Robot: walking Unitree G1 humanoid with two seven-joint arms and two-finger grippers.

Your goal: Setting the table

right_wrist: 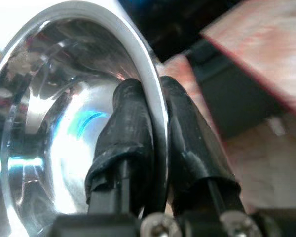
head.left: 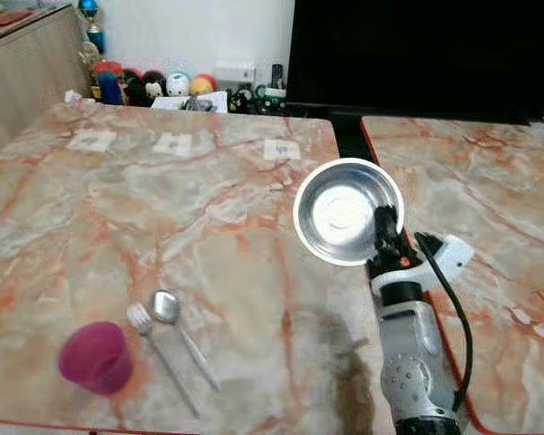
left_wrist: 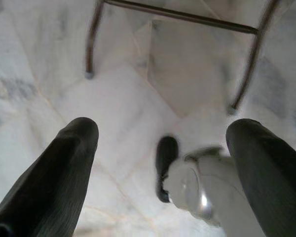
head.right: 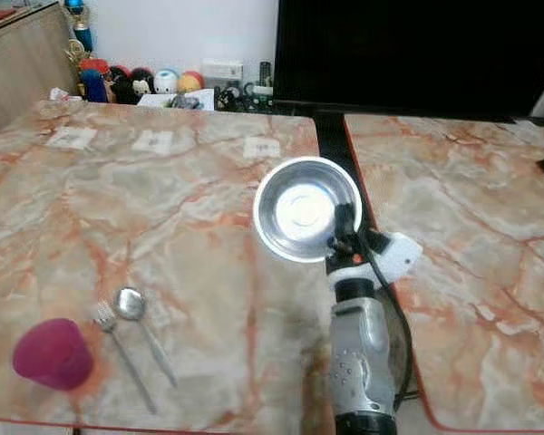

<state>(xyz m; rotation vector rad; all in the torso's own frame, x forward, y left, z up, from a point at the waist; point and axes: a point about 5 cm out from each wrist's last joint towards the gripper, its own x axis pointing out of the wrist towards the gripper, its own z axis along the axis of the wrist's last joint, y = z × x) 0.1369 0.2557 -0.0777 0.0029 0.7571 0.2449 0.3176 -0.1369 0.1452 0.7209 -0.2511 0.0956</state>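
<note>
Two marble-patterned tables (head.left: 208, 208) stand side by side with a dark gap between them. In the middle of the head views, the right gripper (head.left: 385, 227) holds a shiny metal bowl (head.left: 344, 210) above the near table's right edge; its fingers (right_wrist: 133, 128) pinch the bowl's rim, one inside and one outside. At the lower left of the frame sit a pink cup (head.left: 95, 357), and just beside it a fork (head.left: 154, 343) and a spoon (head.left: 177, 324), lying close together. Small toys (head.left: 154, 86) line the upper left, beyond the table. The left gripper (left_wrist: 163, 143) hangs over pale floor, fingers (left_wrist: 59, 173) spread wide, holding nothing.
</note>
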